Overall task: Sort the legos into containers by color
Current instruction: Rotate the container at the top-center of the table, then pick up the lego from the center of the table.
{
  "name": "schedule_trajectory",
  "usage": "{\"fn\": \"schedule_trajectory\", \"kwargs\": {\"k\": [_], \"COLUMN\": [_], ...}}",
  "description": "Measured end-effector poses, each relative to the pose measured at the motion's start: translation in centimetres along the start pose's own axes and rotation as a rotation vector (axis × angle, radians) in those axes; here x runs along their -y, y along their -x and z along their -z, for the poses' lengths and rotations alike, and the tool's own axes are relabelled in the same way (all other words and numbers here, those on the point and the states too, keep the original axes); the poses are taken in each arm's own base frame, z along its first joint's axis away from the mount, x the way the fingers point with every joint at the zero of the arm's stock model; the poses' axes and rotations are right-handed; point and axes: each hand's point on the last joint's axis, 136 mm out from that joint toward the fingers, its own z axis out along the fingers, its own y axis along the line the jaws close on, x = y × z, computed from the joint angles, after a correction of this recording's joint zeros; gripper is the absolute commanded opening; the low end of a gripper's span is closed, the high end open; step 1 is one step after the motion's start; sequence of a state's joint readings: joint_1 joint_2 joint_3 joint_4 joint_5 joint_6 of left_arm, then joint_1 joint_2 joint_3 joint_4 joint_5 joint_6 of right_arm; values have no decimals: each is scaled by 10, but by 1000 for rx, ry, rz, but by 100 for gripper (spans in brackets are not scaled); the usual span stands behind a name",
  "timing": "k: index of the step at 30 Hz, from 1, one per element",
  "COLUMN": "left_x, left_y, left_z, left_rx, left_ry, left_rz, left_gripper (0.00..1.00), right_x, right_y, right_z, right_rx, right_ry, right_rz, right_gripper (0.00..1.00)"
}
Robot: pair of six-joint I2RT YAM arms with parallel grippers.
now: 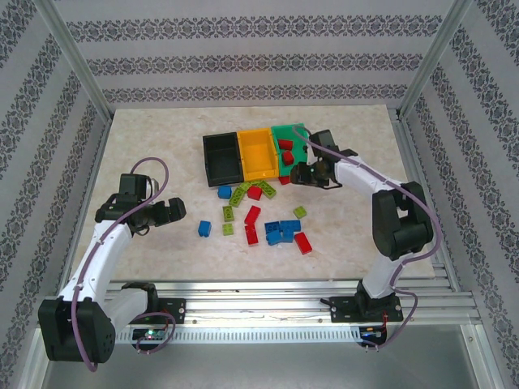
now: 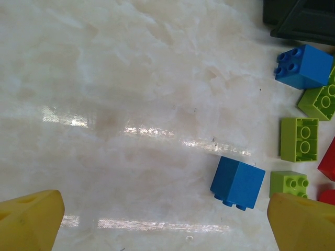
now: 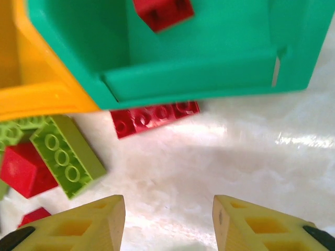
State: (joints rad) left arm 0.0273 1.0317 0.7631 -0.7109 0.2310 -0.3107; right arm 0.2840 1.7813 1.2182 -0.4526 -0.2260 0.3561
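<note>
Legos (image 1: 252,215): red, blue and lime green bricks, loose on the middle of the tabletop (image 1: 146,146), between the row of containers and the near edge. Containers: black bin (image 1: 221,156), orange-yellow bin (image 1: 256,152) and teal green bin (image 1: 301,131), standing side by side in that order from left to right, toward the far edge. The teal green bin holds red bricks (image 1: 285,146) (the right wrist view shows one of them (image 3: 162,11) against the bin floor). The orange-yellow bin's floor looks bare. Flat red brick (image 3: 154,117): on the tabletop, partly under the teal green bin's near wall (image 3: 188,68). Long lime brick (image 3: 68,157) and a red brick (image 3: 26,170): just to its left, in front of the orange-yellow bin's corner (image 3: 36,99). Lone blue brick (image 2: 238,183): lying on its side at the left fringe of the scatter, with a small lime brick (image 2: 289,184) just beside it and a longer lime brick (image 2: 299,139) beyond. Second blue brick (image 2: 303,65): on its side, near the black bin's corner (image 2: 303,21). Right gripper (image 3: 170,225): low over bare tabletop just before the teal green bin, fingers (image 3: 78,225) spread, nothing between them. Left gripper (image 2: 167,225): over the left part of the tabletop, fingers (image 2: 29,219) spread wide, empty, with the lone blue brick ahead of the gap and nearer one finger.
</note>
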Motion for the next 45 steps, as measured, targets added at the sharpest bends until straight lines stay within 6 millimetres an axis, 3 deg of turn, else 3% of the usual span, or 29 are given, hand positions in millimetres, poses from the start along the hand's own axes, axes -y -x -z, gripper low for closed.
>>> {"fn": "schedule_trajectory", "kwargs": {"k": [6,11,18,33,40,45], "left_x": [-1,-1,-2,-6,-6,-6], "left_y": [-1,-1,0,-2,-3,-3], "left_z": [-2,-2,-2,-7,-8,-8], "left_rx": [-8,-7,-6,-26,-29,-33], "left_ry": [2,4,13,32,33,34], "left_rz": [1,1,1,5,5,5], "left_gripper": [100,100,100,100,100,100], "right_x": [10,13,6,-10,-14,-15], "right_y": [-1,26,51,26,22,15], "right_z": [-25,-48,-49,-64,-70,-75], "right_rx": [-35,-27,14,-46,-63,-86], "right_ry": [-16,-19,-4,-95,-140,-139], "right_rz": [2,13,32,232,288,293], "right_gripper": [47,47,50,70,72,66]}}
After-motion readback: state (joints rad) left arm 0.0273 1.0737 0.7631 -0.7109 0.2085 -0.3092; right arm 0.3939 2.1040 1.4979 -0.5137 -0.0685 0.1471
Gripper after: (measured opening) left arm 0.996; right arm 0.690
